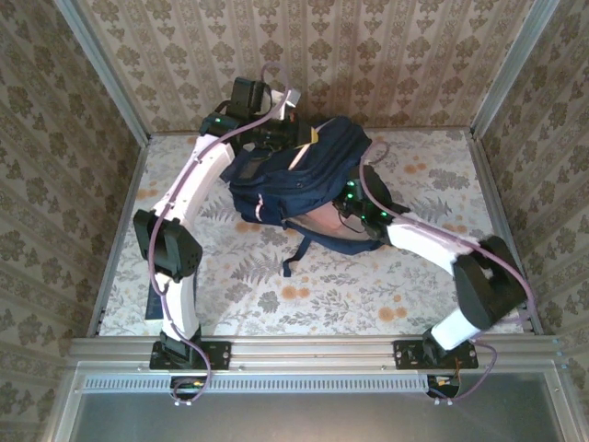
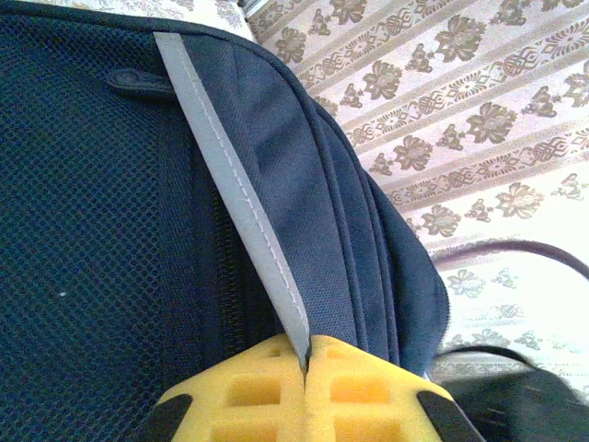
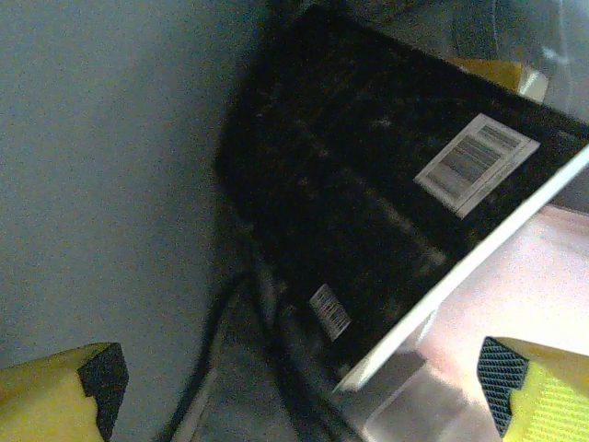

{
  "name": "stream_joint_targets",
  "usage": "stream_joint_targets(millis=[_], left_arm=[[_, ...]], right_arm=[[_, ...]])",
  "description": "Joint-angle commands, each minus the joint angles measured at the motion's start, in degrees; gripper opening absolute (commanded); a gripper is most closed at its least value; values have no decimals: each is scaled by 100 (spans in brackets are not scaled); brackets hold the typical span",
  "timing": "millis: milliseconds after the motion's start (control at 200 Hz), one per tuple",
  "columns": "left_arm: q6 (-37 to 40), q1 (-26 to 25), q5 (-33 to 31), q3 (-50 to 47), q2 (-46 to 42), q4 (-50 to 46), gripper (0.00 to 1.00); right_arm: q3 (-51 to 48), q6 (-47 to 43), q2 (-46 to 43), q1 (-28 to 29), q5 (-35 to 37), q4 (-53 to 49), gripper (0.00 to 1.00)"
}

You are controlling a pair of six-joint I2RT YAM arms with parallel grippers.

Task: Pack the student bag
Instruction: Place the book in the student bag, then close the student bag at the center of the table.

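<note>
My left gripper (image 2: 306, 364) is clenched on the pale stripe (image 2: 244, 212) of the bag (image 1: 294, 170), the yellow fingers pinched together with the strip running up from between them. I judge that this grip is there to lift the top edge and hold the mouth open, so that the other arm has room to work. From above, the left arm reaches round the far side of the bag, which suits a pull up and back.

My right gripper (image 3: 302, 382) is inside the bag with its jaws spread wide and nothing between them. Just ahead of it lies a dark book (image 3: 368, 212), tilted against the grey lining, with a white barcode label (image 3: 474, 164) on its cover and a pale page edge showing. The book looks placed, and I judge the open jaws mean this arm's part with it is done.

The bag lies towards the back of the table (image 1: 368, 295), between the two arms. It is navy, slumped and soft, with mesh fabric beside the stripe, a pinkish inside at the mouth and a dark strap (image 1: 296, 250) trailing towards me.
</note>
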Motion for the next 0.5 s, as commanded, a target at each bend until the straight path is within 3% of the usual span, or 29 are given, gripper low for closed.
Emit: stream_joint_targets(millis=[0, 315, 490], left_arm=[[-27, -65, 421, 359, -155, 594, 0], [173, -872, 167, 424, 327, 389, 0], [270, -1361, 6, 709, 732, 203, 0]], right_arm=[[-417, -844, -1088, -3, 298, -789, 100], [-1106, -1442, -3860, -96, 3060, -3680, 94], [-920, -2123, -4506, -223, 3552, -4246, 94]])
